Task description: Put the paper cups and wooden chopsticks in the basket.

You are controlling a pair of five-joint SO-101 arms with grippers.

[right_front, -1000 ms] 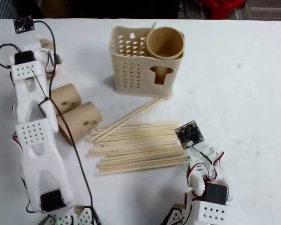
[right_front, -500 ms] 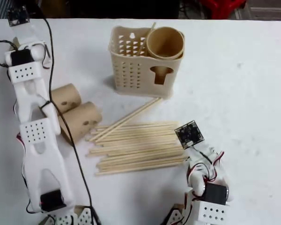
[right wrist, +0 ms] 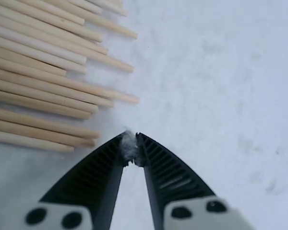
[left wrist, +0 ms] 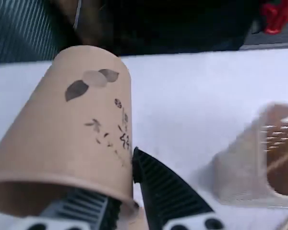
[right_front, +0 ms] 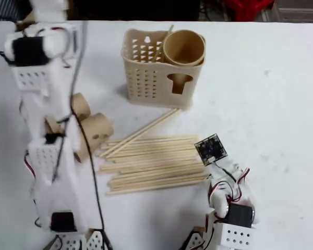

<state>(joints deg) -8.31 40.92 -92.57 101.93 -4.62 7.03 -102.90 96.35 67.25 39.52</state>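
Jaws of the left gripper point(left wrist: 127, 189) are clamped on the rim of a held paper cup point(left wrist: 72, 129), one finger inside its mouth and one outside, with the cup carried above the white table point(right_front: 271, 104). Jaws of the right gripper point(right wrist: 130, 146) are pressed together on nothing, low over bare table just beside the ends of the chopstick pile point(right wrist: 43, 72). In the high view, the left arm point(right_front: 47, 130) runs up the left edge to the upper left corner. The cream slotted basket point(right_front: 146, 78) stands upright at upper centre. Below it, at centre, the chopstick pile lies loose, two sticks angled up toward the basket's foot. Two lying cups point(right_front: 96, 127) rest on their sides at centre left, partly hidden by the arm. A cup in the basket point(right_front: 183, 47) sits at its right end, and a single chopstick point(right_front: 170, 28) pokes up beside it. The task looks early: one cup and one stick are in and one cup is in hand, leaving two cups and nearly all the sticks.
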